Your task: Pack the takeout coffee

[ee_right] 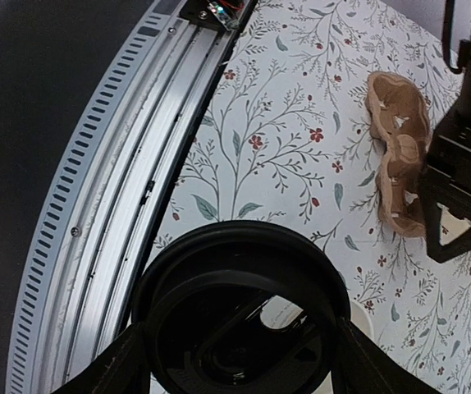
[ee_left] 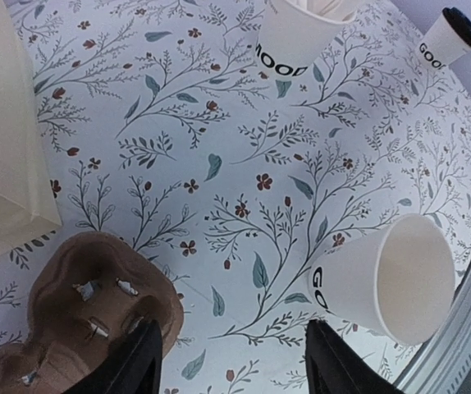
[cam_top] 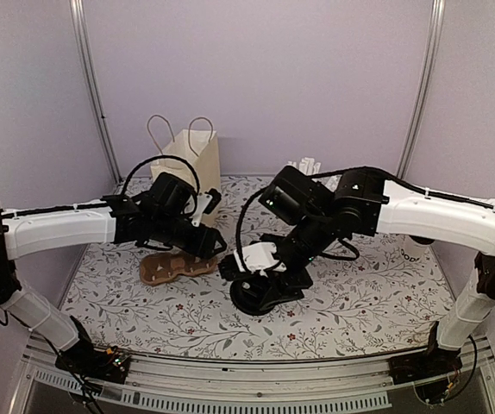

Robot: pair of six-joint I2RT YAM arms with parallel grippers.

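Right hand clamps the black lid by its rim near the counter edge; the takeout coffee cup stands upright and open close by. Left hand gapes empty by the cup carrier. A nudge from the lid could tip the unsteadied cup over

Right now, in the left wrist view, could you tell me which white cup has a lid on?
The slim cup in the top-right corner: it alone shows a black lid; the wide cup by the fingers is open.
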